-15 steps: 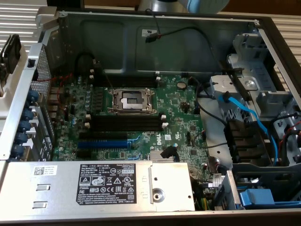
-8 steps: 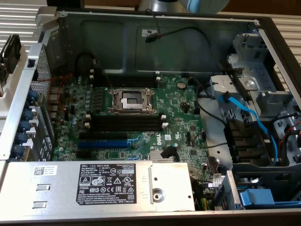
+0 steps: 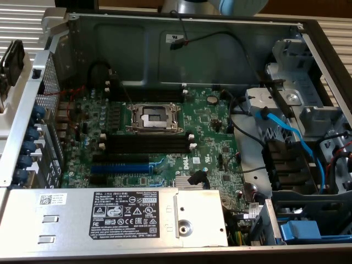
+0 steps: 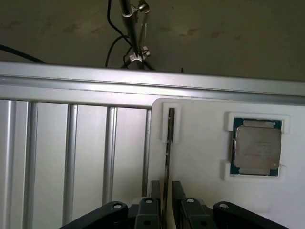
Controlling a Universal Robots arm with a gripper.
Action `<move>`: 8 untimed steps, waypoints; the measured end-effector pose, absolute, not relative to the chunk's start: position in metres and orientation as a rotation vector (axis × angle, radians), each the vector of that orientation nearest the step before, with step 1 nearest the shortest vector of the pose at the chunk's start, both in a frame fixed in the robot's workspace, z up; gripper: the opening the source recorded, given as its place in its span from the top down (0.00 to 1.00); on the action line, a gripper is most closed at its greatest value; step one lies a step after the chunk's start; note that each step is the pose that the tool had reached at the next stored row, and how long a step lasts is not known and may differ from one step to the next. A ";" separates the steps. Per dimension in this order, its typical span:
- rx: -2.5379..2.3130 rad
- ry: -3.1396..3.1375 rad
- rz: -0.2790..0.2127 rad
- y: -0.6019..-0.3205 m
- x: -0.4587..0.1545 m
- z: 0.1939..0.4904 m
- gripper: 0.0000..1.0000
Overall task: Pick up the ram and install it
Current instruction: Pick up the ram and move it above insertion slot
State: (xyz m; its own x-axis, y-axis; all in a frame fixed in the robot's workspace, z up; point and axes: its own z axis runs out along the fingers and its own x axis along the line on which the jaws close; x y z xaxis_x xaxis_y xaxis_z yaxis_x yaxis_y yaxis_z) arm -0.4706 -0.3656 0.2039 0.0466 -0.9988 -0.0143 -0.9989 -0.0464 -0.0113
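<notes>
Straddling one end of the ram (image 4: 167, 143), the gripper (image 4: 166, 187) stands spread, unclamped.

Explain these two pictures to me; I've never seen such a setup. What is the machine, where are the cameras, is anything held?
The machine is a single robot arm with a two-fingered gripper. One camera stands off the arm and looks into an open computer case: you see the green motherboard and its long black memory slots, which look empty. The other camera rides on the wrist and looks along the gripper. There, a white tray carries a processor chip and the ram, standing on edge so it looks like a thin dark line. The gripper's fingers are open, one on each side of the ram; nothing is held, and the ram sits in its holder.
</notes>
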 end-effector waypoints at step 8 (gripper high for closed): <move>-2.259 2.157 0.004 -0.365 -0.470 0.202 0.76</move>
